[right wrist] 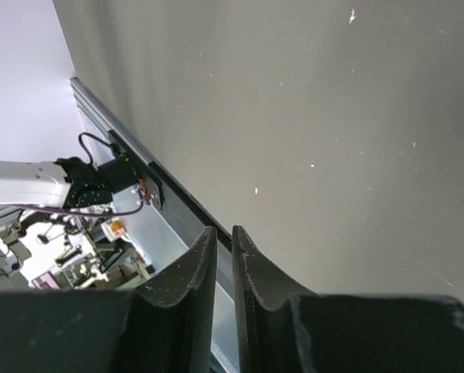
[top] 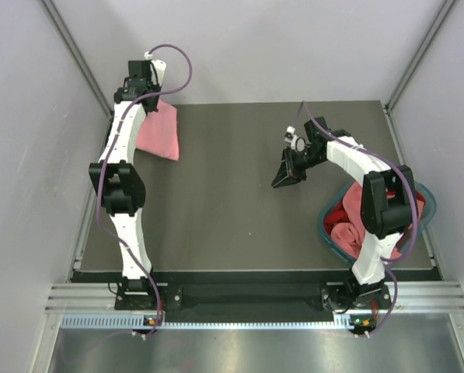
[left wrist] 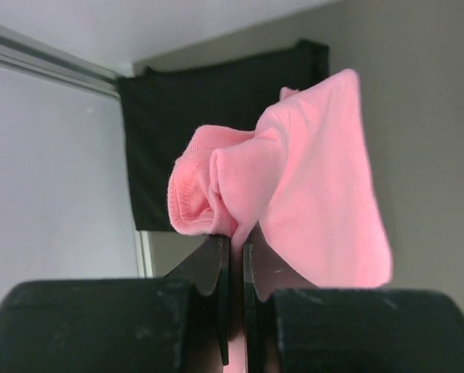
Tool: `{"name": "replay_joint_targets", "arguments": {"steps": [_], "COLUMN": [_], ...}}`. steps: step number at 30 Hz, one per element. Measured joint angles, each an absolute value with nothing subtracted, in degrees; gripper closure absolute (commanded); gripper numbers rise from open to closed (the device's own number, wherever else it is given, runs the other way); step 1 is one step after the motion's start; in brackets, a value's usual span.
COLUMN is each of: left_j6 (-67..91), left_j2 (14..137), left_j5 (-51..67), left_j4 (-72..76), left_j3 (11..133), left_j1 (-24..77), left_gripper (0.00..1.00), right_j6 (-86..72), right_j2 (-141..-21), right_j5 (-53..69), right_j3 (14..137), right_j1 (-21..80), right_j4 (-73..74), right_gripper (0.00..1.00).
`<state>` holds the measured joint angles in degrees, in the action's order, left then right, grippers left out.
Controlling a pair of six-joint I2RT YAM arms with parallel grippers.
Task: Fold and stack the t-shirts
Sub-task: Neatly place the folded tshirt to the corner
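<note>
My left gripper (top: 148, 99) is at the far left back of the table, shut on a bunched fold of the salmon pink t-shirt (top: 160, 132). In the left wrist view the pink cloth (left wrist: 309, 179) hangs from the closed fingertips of this gripper (left wrist: 235, 237). A black t-shirt (left wrist: 216, 116) lies flat on the table behind it, by the wall. My right gripper (top: 284, 175) hovers over the bare table middle-right, shut and empty; it also shows in the right wrist view (right wrist: 224, 231). A red t-shirt (top: 347, 203) and more pink cloth (top: 352, 233) lie in the basket.
The round teal basket (top: 325, 227) stands at the right front of the dark table (top: 232, 202), under the right arm's elbow. Grey walls close in the left, right and back. A metal rail runs along the table's near edge (right wrist: 138, 155).
</note>
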<state>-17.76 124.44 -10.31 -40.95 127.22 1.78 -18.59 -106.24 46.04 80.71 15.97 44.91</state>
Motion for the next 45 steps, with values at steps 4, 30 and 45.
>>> {"name": "replay_joint_targets", "arguments": {"steps": [4, 30, 45], "left_j6": [-18.37, -17.43, -14.59], "left_j2": [125.27, 132.84, 133.64], "left_j5": [-9.69, -3.79, -3.07], "left_j4": [-39.94, -27.62, -24.45], "left_j3": [130.78, 134.39, 132.62], "left_j1": [0.67, -2.04, -3.84], "left_gripper": [1.00, 1.00, 1.00], "right_j6": [-18.39, -18.02, -18.02], "right_j2": [-106.24, -108.20, -108.53], "right_j5": [46.24, 46.83, 46.83], "right_j3": [80.68, 79.40, 79.64], "right_j1": [15.97, 15.97, 15.97], "right_j4": [44.91, 44.60, 44.58], "right_gripper": [0.85, 0.86, 0.86]}}
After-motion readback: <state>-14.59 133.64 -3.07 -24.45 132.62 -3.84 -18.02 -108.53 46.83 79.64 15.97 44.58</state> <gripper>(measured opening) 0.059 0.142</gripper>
